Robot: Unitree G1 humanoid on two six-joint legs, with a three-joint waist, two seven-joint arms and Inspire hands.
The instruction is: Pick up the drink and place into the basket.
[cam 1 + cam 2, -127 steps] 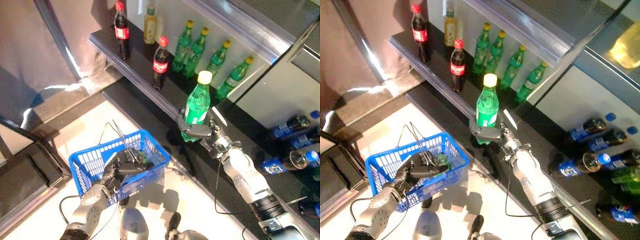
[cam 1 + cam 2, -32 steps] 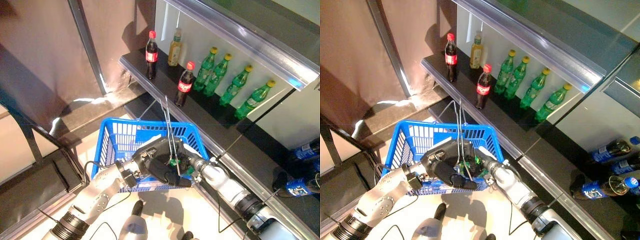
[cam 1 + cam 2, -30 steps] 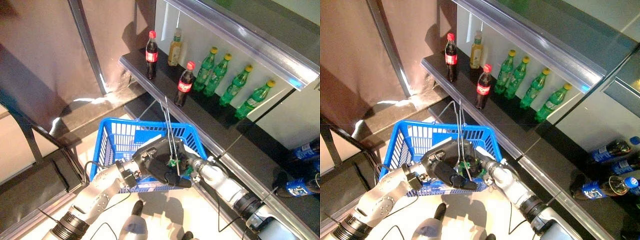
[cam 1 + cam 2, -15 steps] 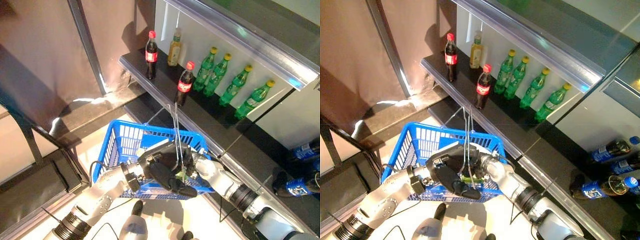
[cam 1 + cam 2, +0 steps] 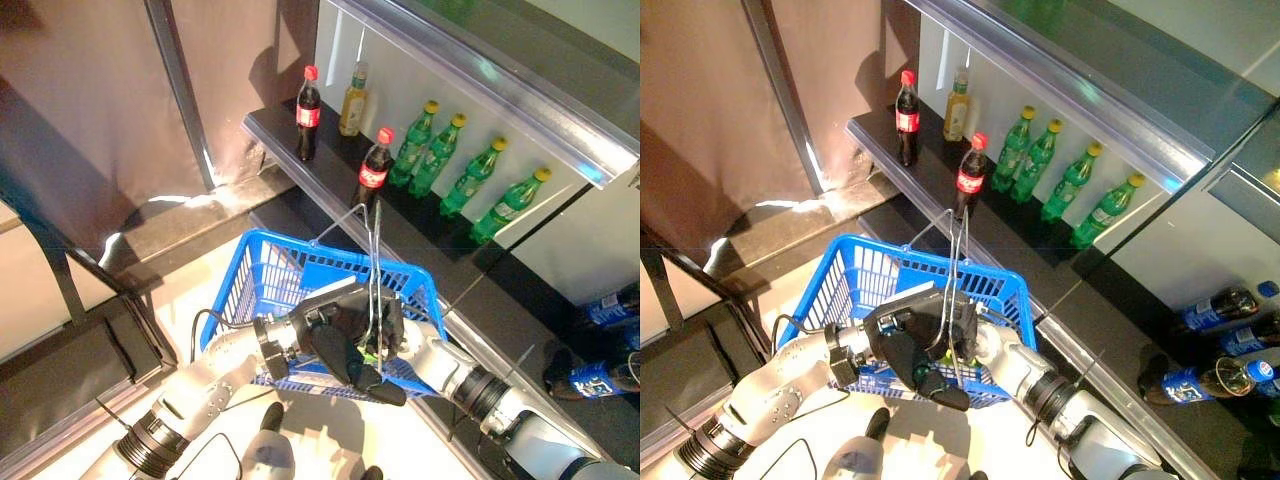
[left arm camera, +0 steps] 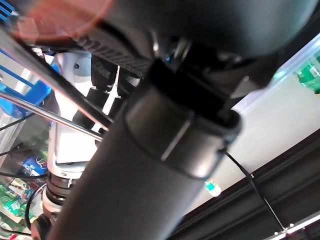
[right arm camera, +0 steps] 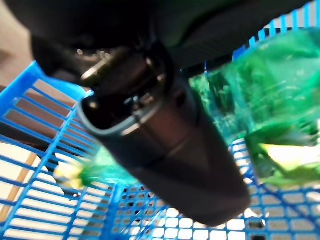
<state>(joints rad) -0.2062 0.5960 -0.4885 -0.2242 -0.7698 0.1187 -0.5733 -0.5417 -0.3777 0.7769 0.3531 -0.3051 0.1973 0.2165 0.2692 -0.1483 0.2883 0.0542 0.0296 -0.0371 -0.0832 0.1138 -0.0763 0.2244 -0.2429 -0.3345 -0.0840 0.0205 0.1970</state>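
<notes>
The blue basket hangs raised in front of the shelf. My left hand is shut on its thin wire handles, which also cross the left wrist view. My right forearm reaches into the basket from the right, behind the left hand. In the right wrist view my right hand is inside the basket with its thumb across a green bottle. The bottle's yellow cap points at the basket's mesh. A bit of the green bottle shows past the left hand.
A black shelf stands just behind the basket. On it are cola bottles, a yellow bottle and green bottles. More drinks lie low at the right. A dark metal post stands at the left.
The green bottle went from in front of the shelf into the basket. In the last second the basket and my left hand rose and shifted right, towards the shelf.
</notes>
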